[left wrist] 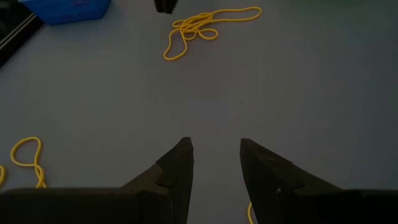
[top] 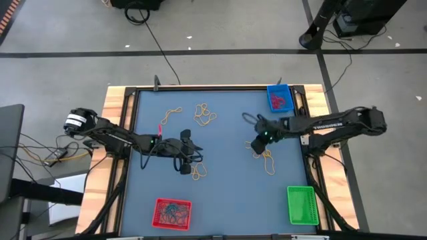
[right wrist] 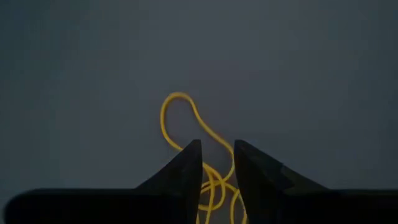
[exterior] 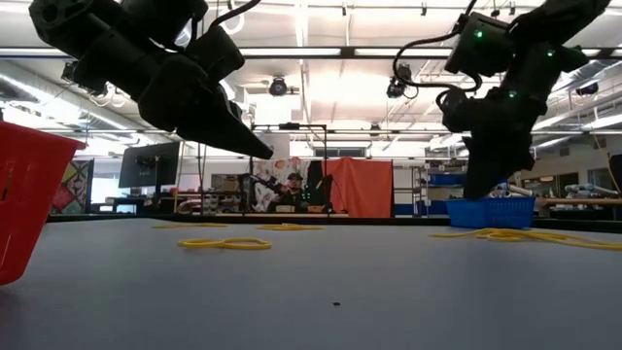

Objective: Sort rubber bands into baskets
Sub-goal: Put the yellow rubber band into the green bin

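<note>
A: My right gripper (right wrist: 217, 163) is still above the yellow rubber bands (right wrist: 186, 121) right of table centre, fingers narrowly apart, nothing clamped.
B: Risk?
A: Tangled loops; closing may drag several toward one basket, or slip off.

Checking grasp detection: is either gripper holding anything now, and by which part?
Left gripper: open, nothing held. Right gripper: fingers still above the yellow rubber bands near one loop; nothing held.

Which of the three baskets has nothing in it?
The green basket, at the table's near right corner. The red basket and the blue basket both hold rubber bands.
</note>
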{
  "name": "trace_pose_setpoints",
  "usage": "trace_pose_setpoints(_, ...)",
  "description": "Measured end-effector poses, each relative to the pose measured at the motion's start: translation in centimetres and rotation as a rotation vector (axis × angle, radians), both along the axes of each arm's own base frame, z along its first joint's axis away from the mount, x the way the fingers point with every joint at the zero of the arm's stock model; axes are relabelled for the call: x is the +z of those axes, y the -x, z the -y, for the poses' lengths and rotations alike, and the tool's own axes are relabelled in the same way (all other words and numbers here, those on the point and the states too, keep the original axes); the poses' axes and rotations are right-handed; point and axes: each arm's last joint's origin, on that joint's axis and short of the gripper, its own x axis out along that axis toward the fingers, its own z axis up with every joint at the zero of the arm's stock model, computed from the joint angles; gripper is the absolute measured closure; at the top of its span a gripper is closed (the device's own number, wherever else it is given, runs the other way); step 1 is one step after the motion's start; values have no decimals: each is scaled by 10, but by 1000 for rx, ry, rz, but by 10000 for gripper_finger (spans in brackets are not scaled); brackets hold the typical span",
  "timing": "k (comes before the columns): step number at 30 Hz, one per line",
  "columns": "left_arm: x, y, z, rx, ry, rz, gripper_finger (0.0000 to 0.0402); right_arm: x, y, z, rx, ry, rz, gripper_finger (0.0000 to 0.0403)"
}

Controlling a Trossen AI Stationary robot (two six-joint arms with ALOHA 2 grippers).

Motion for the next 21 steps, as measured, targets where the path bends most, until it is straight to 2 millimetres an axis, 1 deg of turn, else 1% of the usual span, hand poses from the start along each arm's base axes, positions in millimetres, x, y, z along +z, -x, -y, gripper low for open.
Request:
trace_pose_setpoints(3,0,0,0,0,0,0,264,-8,-6,-11,-1,29,-29,305)
trace_pose_setpoints(8,0,0,0,3,5,0,264,-20,-11,-19,-19,88,-72,311)
trace_pose_setpoints(13,0,0,0,3,5,1,264,-33,-14,-20,-12,110,-139,312)
trace_pose_setpoints(18,0,0,0,2,-1,4,264,-42,-17,-15,20,106,-191,313)
trace_pose_setpoints(21,0,0,0,2,-2,3,264,-44,-17,-14,45,92,-200,332)
